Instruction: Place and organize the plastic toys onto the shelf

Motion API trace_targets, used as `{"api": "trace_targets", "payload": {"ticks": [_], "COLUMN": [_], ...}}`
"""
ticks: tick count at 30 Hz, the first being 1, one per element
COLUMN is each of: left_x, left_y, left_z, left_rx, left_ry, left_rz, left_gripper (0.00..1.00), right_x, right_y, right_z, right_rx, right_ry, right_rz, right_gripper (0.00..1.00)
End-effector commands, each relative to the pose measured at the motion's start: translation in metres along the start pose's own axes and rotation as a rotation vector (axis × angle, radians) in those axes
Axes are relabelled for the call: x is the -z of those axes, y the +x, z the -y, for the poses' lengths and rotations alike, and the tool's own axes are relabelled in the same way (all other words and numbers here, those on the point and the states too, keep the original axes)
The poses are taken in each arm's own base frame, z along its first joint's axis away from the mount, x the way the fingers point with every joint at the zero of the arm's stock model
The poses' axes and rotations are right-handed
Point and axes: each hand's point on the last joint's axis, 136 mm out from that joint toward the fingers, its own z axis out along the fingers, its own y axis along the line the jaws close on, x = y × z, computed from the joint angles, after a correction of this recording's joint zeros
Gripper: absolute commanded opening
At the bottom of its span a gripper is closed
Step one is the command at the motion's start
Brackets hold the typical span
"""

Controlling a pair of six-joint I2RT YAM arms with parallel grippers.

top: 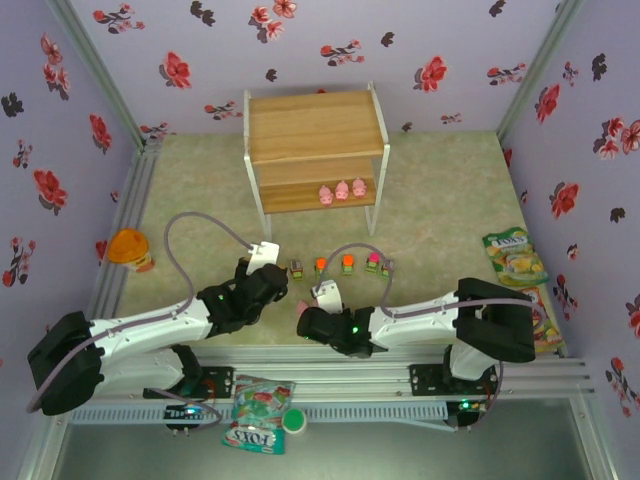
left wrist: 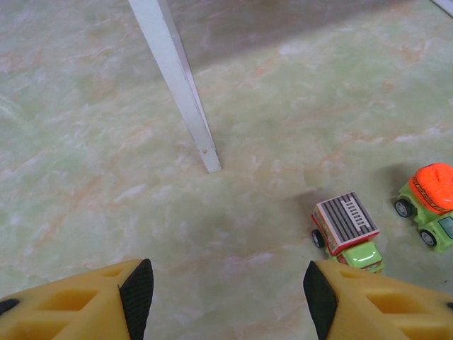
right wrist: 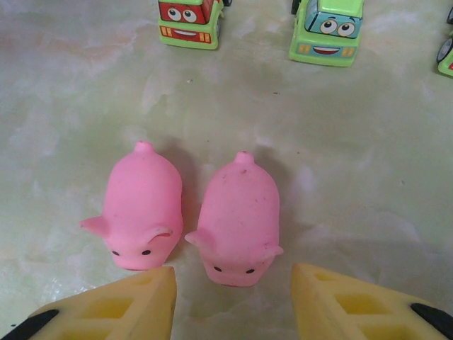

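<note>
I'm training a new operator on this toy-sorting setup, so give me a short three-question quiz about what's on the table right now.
1. How many pink pigs stand on the lower board of the shelf?
2. True or false: the left gripper is open with nothing between its fingers.
3. What lies just ahead of the right gripper? A. two loose pigs B. a candy bag C. the jar
Key: 1. three; 2. true; 3. A
</note>
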Motion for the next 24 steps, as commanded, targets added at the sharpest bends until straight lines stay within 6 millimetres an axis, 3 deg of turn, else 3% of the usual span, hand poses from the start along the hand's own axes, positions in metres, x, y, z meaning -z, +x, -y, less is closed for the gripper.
{"api": "trace_targets", "payload": {"ticks": [1, 15, 24], "left_x": [-0.001, -0.002, -0.004], "left_y": [-0.004, -0.003, -0.002], "left_z": [-0.003, -0.004, -0.004], "left_rx": [0.025, 0.027, 0.027], "left_ry": [-0.017, -0.017, -0.017], "left_rz": [0.005, -0.001, -0.006], "left_gripper": [0.63, 0.63, 0.63], "right_x": [-0.005, -0.018, -0.013], "right_y": [0.007, 0.008, 0.007], "right_z": [0.008, 0.01, 0.023], "right_rx": [-0.006, -0.006, 0.004], "right_ry": [0.029, 0.034, 0.064], "right_rz": [-0.012, -0.034, -0.031], "right_gripper": [0.47, 0.46, 0.33]}}
